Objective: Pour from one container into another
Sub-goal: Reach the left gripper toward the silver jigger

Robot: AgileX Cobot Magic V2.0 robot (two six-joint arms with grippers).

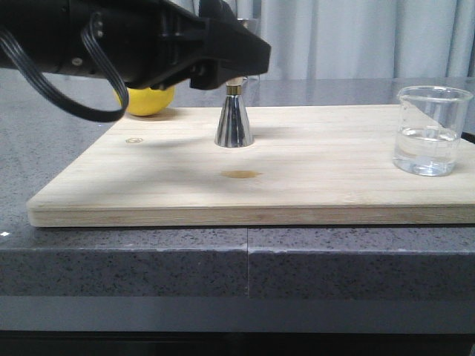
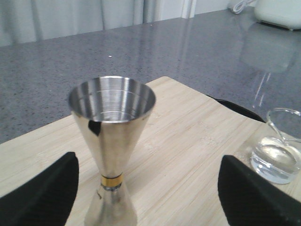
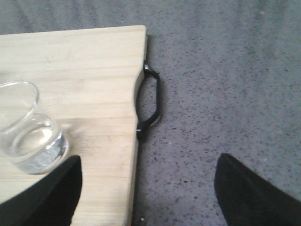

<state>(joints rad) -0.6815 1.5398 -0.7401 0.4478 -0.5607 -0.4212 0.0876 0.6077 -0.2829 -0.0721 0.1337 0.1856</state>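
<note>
The steel jigger (image 1: 234,122) stands upright on the wooden board (image 1: 312,185), its upper cone hidden behind my left arm (image 1: 148,37). In the left wrist view the jigger (image 2: 113,136) shows its empty cup and gold waist ring. It stands between the wide-apart fingers of my left gripper (image 2: 148,197), nearer one finger and touching neither. The glass beaker (image 1: 432,132), holding clear liquid, stands at the board's right end. My right gripper (image 3: 148,195) is open over the board's edge, with the beaker (image 3: 28,132) just beside one finger (image 3: 42,197) and outside the gap.
A yellow lemon (image 1: 148,100) lies at the board's back left, behind the left arm. A black handle (image 3: 151,101) sticks out from the board's right end. Grey speckled counter (image 3: 225,94) surrounds the board. A white appliance (image 2: 280,12) sits far back.
</note>
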